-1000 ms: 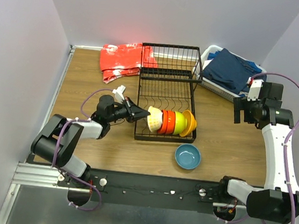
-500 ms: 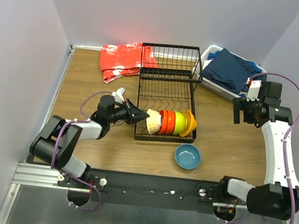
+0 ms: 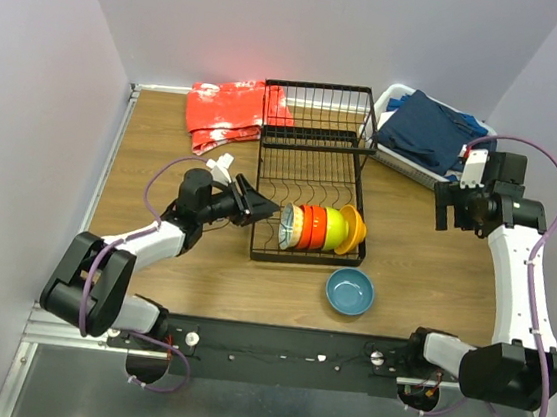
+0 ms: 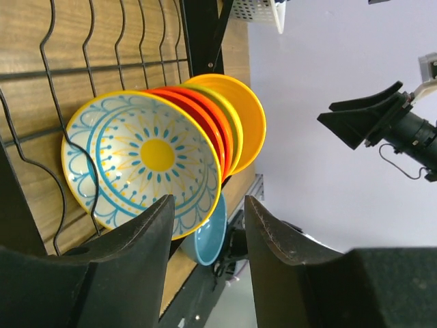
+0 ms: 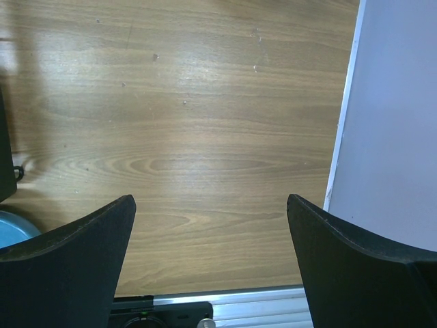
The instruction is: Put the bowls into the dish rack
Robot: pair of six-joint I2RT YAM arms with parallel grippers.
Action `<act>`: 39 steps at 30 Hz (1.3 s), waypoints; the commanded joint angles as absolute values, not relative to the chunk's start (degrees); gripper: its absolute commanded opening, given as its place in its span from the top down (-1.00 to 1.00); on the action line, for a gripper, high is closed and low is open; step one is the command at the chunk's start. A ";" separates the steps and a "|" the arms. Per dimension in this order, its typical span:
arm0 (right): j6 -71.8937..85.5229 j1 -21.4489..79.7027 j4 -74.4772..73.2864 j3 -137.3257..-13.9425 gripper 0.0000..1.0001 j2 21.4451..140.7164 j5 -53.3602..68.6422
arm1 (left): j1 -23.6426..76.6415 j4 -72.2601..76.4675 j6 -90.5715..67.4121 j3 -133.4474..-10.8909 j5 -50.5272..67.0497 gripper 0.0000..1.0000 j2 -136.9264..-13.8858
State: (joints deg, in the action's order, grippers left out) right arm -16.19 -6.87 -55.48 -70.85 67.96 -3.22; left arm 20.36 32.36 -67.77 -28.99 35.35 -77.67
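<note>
Wooden surface [image 3: 164,155]: one round teal-blue bowl [image 3: 350,291] lies outside the black wire dish rack [image 3: 309,162].
Left claw [image 3: 270,209], apart and empty, faces the white blue-patterned bowl [image 3: 286,227] set on edge in the rack; the teal bowl lies rightward, nearer the bases, roughly midway to the right claw [image 3: 453,206], also apart.

You see a white bowl [image 4: 147,154] patterned blue with a yellow centre, then two red-orange bowls [image 3: 312,227], lime bowl [image 3: 333,229], yellow-orange bowl [image 3: 354,229].
</note>
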 commanded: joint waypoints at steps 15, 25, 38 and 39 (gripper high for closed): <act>-11.17 -7.38 -51.95 -69.52 -1.00 62.14 -2.46 | 38.70 -13.06 12.26 -45.87 44.06 -0.08 -58.10; -8.17 -7.38 -51.24 -71.27 -1.00 62.41 3.60 | 59.49 -37.34 50.96 -60.72 27.79 -0.20 -74.94; -7.56 -7.47 -51.94 -69.17 -1.00 56.60 5.98 | 69.96 -41.49 53.00 -72.85 19.51 -0.10 -94.03; -7.56 -7.38 -51.86 -69.26 -1.00 56.51 5.89 | 70.13 -41.05 52.30 -73.30 19.25 -0.09 -94.83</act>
